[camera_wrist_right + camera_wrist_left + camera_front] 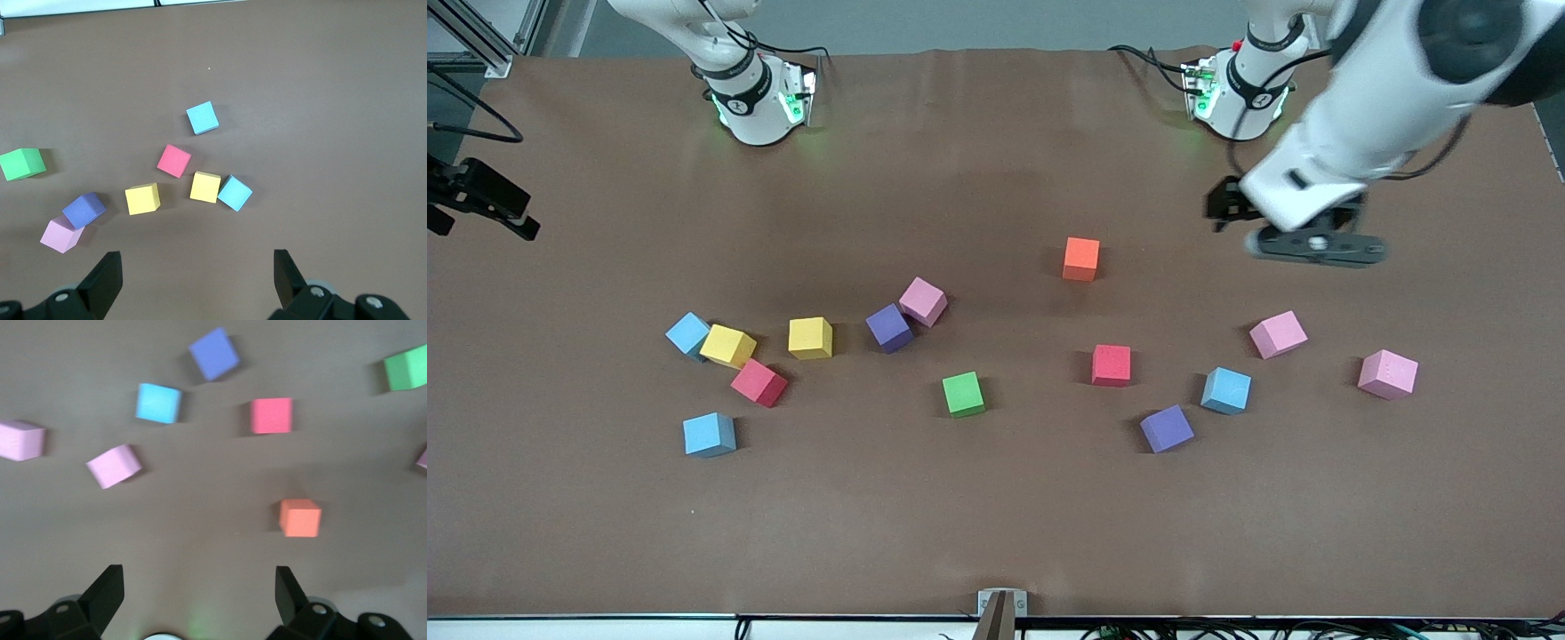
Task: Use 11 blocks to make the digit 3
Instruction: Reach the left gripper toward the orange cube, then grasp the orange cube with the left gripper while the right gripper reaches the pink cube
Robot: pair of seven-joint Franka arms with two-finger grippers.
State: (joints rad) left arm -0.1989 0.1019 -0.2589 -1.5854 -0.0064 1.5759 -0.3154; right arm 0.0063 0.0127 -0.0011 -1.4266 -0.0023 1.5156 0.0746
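Several foam blocks lie scattered on the brown table; no digit figure shows. An orange block lies alone, farthest from the front camera. A red, purple, light blue and two pink blocks lie toward the left arm's end. My left gripper hangs open and empty over bare table beside the orange block; it also shows in the left wrist view. My right gripper is open and empty, high over the table, at the left edge of the front view.
Toward the right arm's end lie two light blue, two yellow, a red, a purple touching a pink, and a green block mid-table. A greyish bracket stands at the table's edge.
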